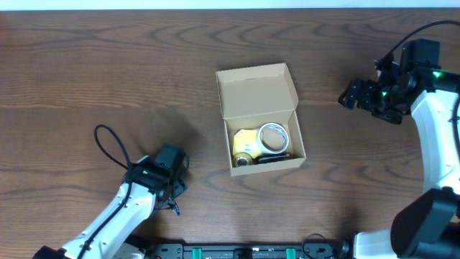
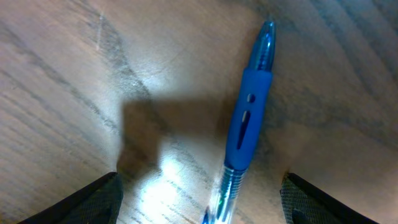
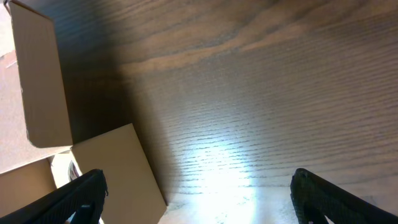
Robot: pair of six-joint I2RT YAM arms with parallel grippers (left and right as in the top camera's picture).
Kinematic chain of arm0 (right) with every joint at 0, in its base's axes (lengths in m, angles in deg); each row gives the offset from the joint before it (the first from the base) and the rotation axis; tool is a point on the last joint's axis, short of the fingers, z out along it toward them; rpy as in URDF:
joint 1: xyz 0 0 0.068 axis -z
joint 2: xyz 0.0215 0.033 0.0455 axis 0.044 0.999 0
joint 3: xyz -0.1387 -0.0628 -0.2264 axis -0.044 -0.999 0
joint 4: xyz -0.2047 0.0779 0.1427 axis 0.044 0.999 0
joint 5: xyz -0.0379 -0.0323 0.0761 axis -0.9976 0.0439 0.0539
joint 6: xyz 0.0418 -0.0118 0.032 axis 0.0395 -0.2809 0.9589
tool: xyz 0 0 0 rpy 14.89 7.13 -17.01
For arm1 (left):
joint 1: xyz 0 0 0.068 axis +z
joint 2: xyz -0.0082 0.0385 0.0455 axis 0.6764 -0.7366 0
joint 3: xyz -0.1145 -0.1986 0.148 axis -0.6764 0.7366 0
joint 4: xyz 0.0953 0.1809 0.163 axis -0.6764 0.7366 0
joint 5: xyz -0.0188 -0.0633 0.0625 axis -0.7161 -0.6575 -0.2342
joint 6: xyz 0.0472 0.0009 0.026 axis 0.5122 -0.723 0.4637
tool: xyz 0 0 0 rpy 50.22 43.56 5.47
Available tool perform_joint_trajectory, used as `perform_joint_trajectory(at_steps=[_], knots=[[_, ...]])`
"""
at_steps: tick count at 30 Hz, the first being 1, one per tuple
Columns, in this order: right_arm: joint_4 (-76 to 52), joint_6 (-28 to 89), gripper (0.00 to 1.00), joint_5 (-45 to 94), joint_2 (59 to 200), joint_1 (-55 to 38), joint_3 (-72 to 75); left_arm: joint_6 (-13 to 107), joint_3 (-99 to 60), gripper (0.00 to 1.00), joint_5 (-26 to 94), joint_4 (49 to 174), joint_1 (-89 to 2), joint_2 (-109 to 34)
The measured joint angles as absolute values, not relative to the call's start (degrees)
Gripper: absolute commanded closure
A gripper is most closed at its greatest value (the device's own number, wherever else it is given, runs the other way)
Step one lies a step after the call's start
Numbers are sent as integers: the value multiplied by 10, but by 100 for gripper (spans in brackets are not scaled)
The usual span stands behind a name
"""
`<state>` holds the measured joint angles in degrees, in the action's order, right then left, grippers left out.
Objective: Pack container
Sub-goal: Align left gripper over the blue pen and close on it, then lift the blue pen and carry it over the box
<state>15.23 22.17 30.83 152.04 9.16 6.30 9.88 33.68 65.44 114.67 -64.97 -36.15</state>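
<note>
Left gripper [image 1: 173, 200]: we see it at the near left of the table [image 1: 86, 72], jaws spread wide and gripping nothing.
Pen [image 2: 247, 118]: a blue pen lies flat on the wood between those fingers, touching neither as far as we can see.
Container [image 1: 257, 90]: it sits mid-table with its flap lid open toward the far edge. Inside we see a yellow item [image 1: 245, 142] beside a white ring [image 1: 274, 137].
Right gripper [image 1: 352, 96]: it is at the far right, well apart from the container, jaws wide over bare wood.
</note>
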Motion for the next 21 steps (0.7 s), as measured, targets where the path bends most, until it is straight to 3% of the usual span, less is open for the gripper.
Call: perform_joint_trajectory(at_steps=[5, 8, 11, 18, 21], knots=[[153, 222, 6, 308, 1520, 92, 63, 114, 338, 36, 640, 1136, -639, -362], [153, 222, 6, 308, 1520, 92, 63, 120, 338, 54, 636, 1133, -639, -362], [153, 222, 6, 308, 1520, 92, 63, 128, 338, 56, 634, 1130, -639, -362], [153, 222, 6, 308, 1520, 92, 63, 138, 338, 90, 629, 1124, -639, -362], [153, 222, 6, 308, 1520, 92, 63, 138, 338, 95, 623, 1114, -639, -361]])
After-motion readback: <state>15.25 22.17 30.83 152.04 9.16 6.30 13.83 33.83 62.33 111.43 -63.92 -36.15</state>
